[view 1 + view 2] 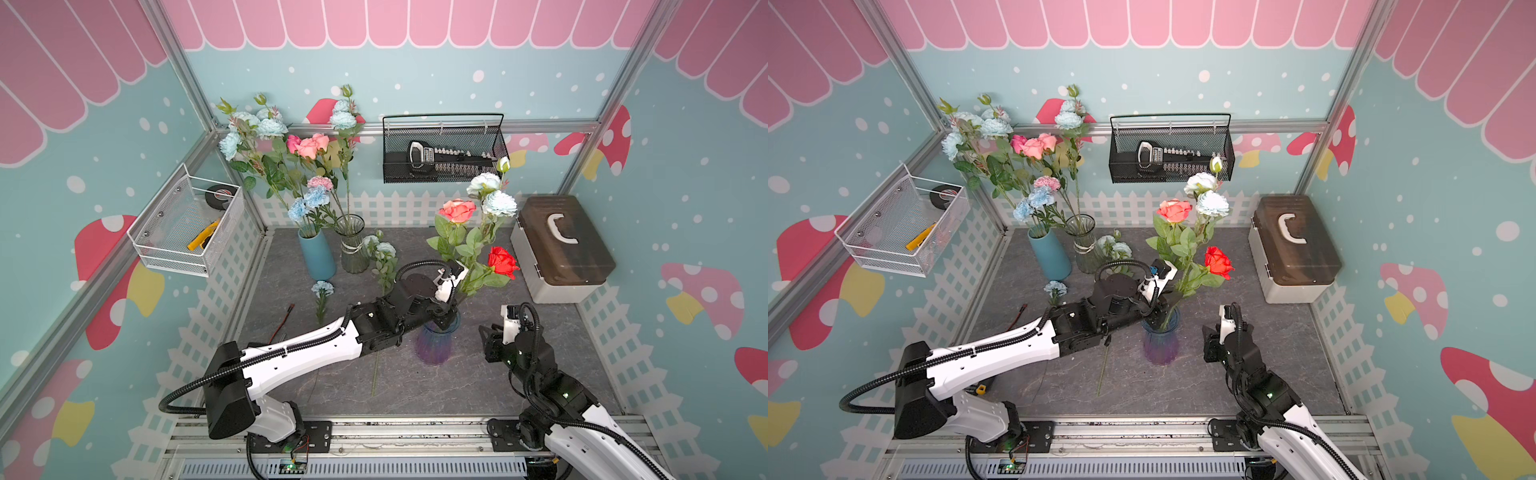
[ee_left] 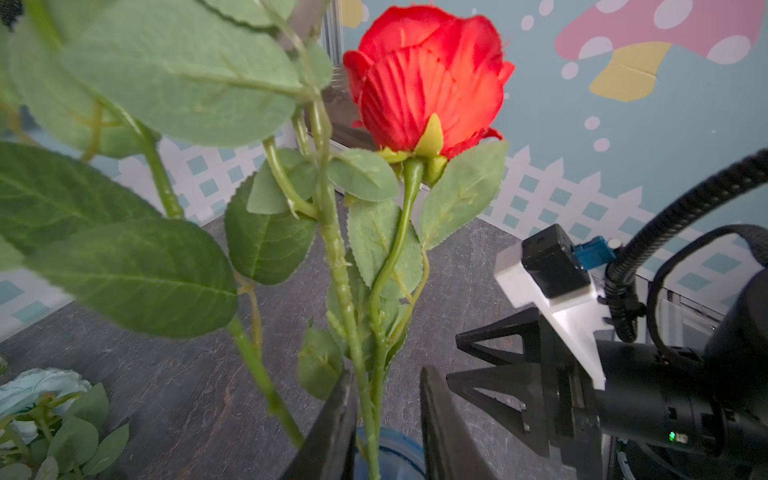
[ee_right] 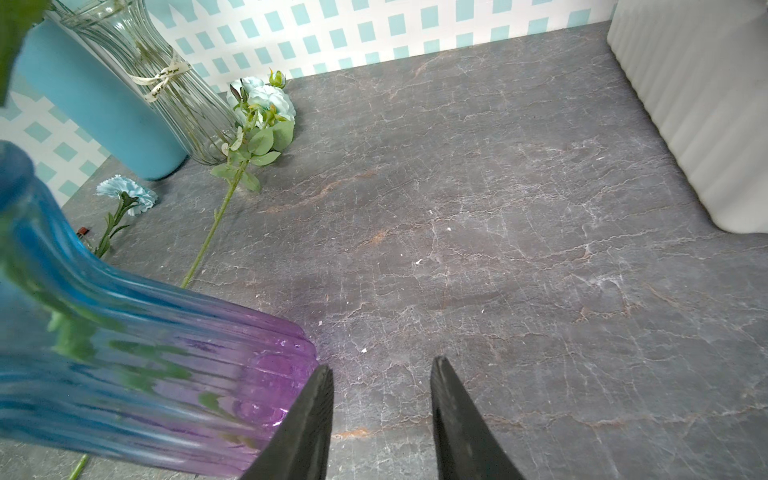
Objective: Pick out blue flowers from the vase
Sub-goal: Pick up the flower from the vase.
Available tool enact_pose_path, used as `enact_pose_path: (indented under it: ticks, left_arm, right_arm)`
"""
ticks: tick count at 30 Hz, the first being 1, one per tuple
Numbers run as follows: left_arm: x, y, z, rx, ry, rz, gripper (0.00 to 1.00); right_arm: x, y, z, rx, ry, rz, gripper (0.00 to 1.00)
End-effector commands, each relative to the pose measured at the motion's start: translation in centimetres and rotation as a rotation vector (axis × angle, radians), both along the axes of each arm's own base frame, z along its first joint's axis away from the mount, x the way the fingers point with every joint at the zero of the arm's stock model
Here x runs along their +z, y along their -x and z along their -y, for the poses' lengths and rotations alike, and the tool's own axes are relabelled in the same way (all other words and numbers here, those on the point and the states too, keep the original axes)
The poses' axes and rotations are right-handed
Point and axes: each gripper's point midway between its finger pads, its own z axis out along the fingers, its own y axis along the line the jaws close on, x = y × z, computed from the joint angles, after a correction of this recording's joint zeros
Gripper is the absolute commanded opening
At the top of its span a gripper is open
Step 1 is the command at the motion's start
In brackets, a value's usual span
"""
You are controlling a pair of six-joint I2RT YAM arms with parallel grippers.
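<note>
Fingers, left gripper (image 2: 388,374): parted slightly; two green stems (image 2: 343,291) are enclosed between the fingers (image 2: 332,436), with a clear gap left beside one finger; no clamped hold is shown.
Vase rim (image 2: 401,446): blue glass, seen directly beneath those fingers.
Fingers, right gripper (image 3: 382,363): parted and empty; only bare table (image 3: 540,249) is framed between them. One finger (image 3: 311,424) is placed just beside the purple foot of the vase (image 3: 166,365); contact cannot be told.
Blue flowers (image 1: 500,203), in vase: two pale blooms are carried on a tall stem, above the coral rose (image 1: 457,210) and the red rose (image 1: 503,261).
Blue flowers, on table: a leafy spray (image 1: 380,249) is laid by the clear glass vase (image 1: 352,245); a carnation (image 1: 322,287) is laid near the blue ceramic vase (image 1: 318,257).
Open room: bare table is left in front of the vase and between the right gripper and the storage box (image 1: 561,249).
Edges: the storage box is set along the right-hand fence; both spare vases are set toward the back left corner.
</note>
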Motion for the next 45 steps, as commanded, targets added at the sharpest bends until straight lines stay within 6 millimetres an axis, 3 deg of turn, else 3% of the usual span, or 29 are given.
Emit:
enact_pose_path:
  ticks: [1, 10, 19, 31, 37, 45]
  left_arm:
    - [0.0, -0.8, 0.4, 0.018, -0.015, 0.001, 0.28]
    - [-1.5, -2.0, 1.1, 0.052, -0.057, -0.01, 0.28]
    - [-0.9, -2.2, 0.5, 0.081, -0.049, 0.006, 0.27]
    - [-0.8, -2.1, 0.7, 0.073, -0.041, 0.002, 0.04]
    - [0.5, -1.7, 0.0, 0.074, -0.009, 0.016, 0.0]
    - [4.7, -0.3, -1.6, 0.052, 0.108, 0.059, 0.0]
  right_arm:
    - [-0.2, -0.1, 0.1, -0.003, -0.001, 0.005, 0.38]
    - [-0.2, -0.1, 0.0, 0.003, -0.002, 0.005, 0.38]
    - [-0.2, -0.2, -0.1, 0.008, -0.002, 0.006, 0.38]
    - [-0.2, -0.2, -0.2, 0.012, -0.004, 0.005, 0.38]
    - [-0.2, -0.2, -0.2, 0.011, -0.004, 0.007, 0.38]
    - [-0.1, -0.1, -0.3, 0.021, -0.008, 0.012, 0.39]
